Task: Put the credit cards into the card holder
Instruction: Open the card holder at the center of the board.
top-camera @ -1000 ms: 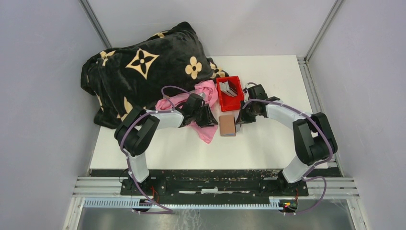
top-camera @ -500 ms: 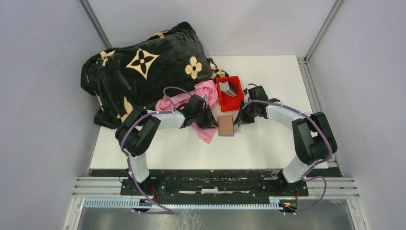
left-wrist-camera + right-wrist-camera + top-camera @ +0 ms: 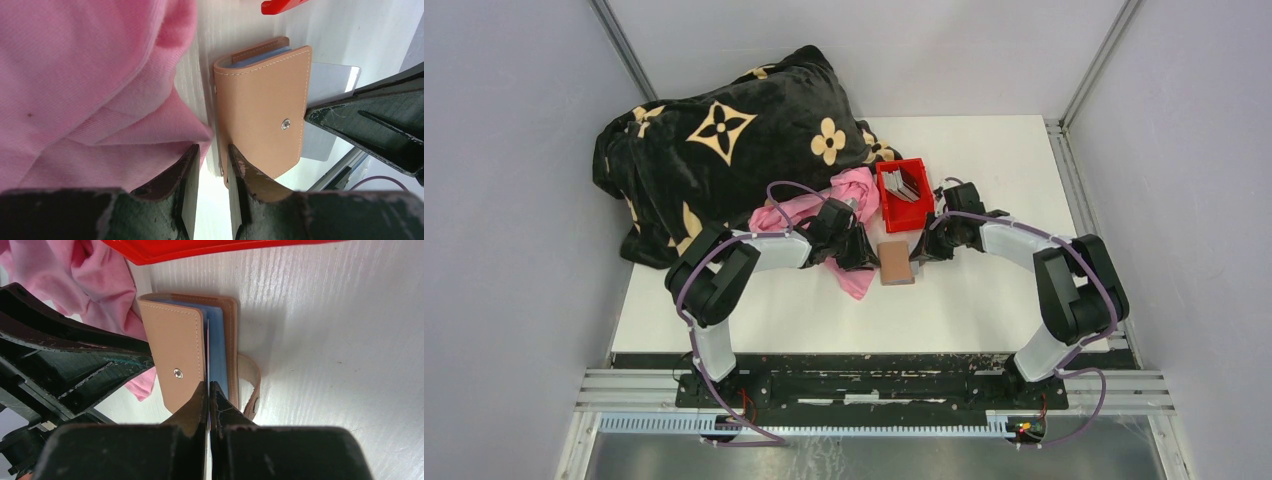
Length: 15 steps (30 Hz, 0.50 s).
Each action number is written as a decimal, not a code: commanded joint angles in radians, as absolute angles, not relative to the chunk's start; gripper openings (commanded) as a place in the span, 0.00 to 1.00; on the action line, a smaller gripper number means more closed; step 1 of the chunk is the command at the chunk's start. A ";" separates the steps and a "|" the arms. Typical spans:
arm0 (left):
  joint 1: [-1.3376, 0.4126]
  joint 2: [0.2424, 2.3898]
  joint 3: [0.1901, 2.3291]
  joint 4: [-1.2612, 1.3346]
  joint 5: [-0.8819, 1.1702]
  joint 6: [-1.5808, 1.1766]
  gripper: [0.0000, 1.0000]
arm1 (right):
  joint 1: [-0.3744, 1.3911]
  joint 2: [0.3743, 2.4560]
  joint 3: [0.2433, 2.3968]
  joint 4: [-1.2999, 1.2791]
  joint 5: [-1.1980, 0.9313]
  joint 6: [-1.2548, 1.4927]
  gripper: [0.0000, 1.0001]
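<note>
The brown leather card holder (image 3: 896, 262) lies on the white table between my two grippers, its cover nearly closed. In the right wrist view the card holder (image 3: 175, 340) shows blue inner sleeves and a snap tab. My right gripper (image 3: 207, 385) is shut on a thin grey credit card (image 3: 327, 95), held edge-on and pushed in under the cover. My left gripper (image 3: 212, 150) is narrowly open and empty, with one finger pressed against the card holder (image 3: 262, 105) at its spine side. Several more cards (image 3: 905, 185) stand in the red bin.
The red plastic bin (image 3: 886, 200) stands just behind the card holder. A pink cloth (image 3: 856, 190) lies under and beside my left gripper. A large black blanket with tan flowers (image 3: 724, 150) fills the back left of the table.
My right gripper has pushed left into the card holder with the card. The card holder has slid slightly left against my left gripper and its cover has closed further.
</note>
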<state>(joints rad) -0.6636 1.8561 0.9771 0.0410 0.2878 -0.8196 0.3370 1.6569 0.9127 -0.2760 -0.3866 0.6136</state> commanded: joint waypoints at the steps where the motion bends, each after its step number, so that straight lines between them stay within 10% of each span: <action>1: -0.682 1.859 0.991 0.019 0.282 -0.759 0.34 | 0.336 1.600 0.912 -0.200 -0.431 0.651 0.01; 15: -0.695 1.904 1.025 0.016 0.302 -0.753 0.34 | 0.348 1.577 1.006 -0.246 -0.463 0.656 0.01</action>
<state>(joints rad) -0.6807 1.8683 0.9928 0.0319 0.2909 -0.8120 0.3374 1.6089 0.9653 -0.2649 -0.4339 0.6437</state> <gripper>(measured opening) 0.342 0.015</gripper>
